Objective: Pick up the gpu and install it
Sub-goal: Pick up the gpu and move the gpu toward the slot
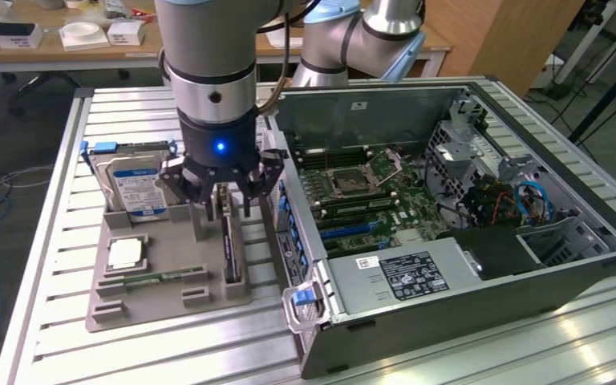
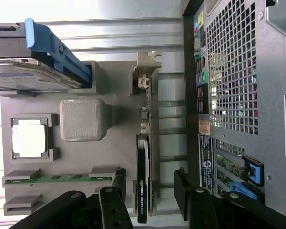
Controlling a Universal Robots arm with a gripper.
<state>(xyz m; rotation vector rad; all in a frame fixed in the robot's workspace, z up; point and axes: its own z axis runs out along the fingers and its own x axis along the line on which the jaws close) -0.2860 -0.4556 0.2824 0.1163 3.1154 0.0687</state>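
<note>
The gpu (image 1: 231, 249) is a thin dark card standing on edge in a slot of the grey holder (image 1: 126, 309), beside the open computer case (image 1: 468, 289). My gripper (image 1: 233, 199) hangs straight above it, open, one finger on each side of the card and neither touching it. In the wrist view the gpu (image 2: 142, 191) runs between the two black fingers (image 2: 118, 181), with its pale bracket (image 2: 145, 78) at the far end. My gripper (image 2: 150, 183) holds nothing.
The holder also carries a silver hard drive (image 1: 131, 188), a processor (image 1: 126, 253) and a green memory stick (image 1: 164, 278). The case's motherboard (image 1: 372, 192) lies exposed, and its rear panel (image 2: 238, 71) stands close beside the gpu. Everything rests on a slatted metal table (image 1: 62, 200).
</note>
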